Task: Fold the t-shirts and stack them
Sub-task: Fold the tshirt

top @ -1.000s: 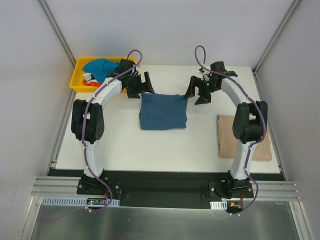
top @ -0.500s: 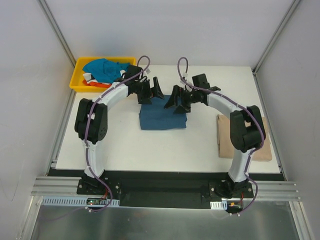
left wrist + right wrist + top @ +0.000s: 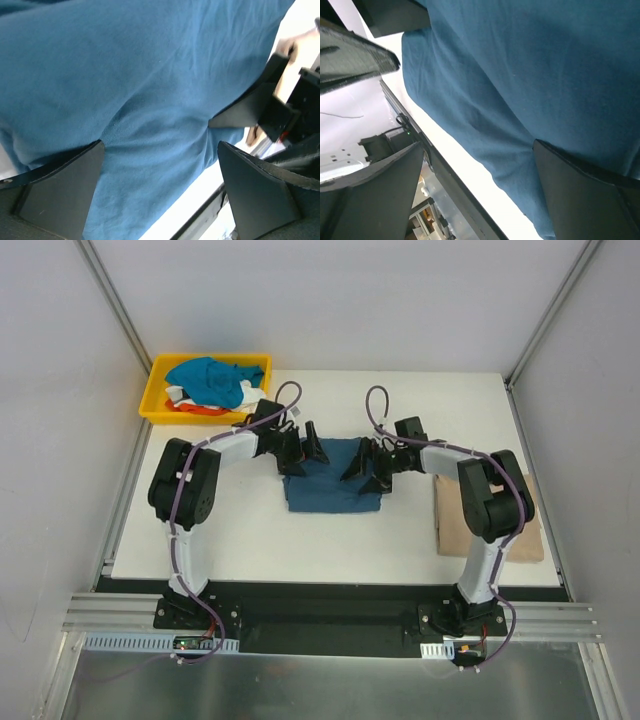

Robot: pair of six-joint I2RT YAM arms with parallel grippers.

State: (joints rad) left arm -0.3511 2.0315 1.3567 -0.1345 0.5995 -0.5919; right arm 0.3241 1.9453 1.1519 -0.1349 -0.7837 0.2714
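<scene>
A dark teal-blue t-shirt (image 3: 332, 488) lies folded into a rectangle in the middle of the table. My left gripper (image 3: 304, 452) is open and low over its far left part. In the left wrist view the gripper (image 3: 160, 150) straddles the cloth (image 3: 150, 75), and one fingertip (image 3: 92, 152) dents it. My right gripper (image 3: 367, 468) is open over the far right part. In the right wrist view the gripper (image 3: 477, 150) has one fingertip (image 3: 542, 150) pressing a crease into the shirt (image 3: 530, 75). A tan-beige t-shirt (image 3: 452, 525) lies folded at the right, partly behind the right arm.
A yellow tray (image 3: 158, 408) at the far left corner holds crumpled bright blue (image 3: 205, 378), white and orange-red shirts. Side walls and metal posts close in the table. The black base rail (image 3: 330, 625) runs along the near edge.
Both grippers have swung in from beyond the teal shirt's far corners and come down onto its far part. The shirt's far edge has shifted slightly toward the near side.
</scene>
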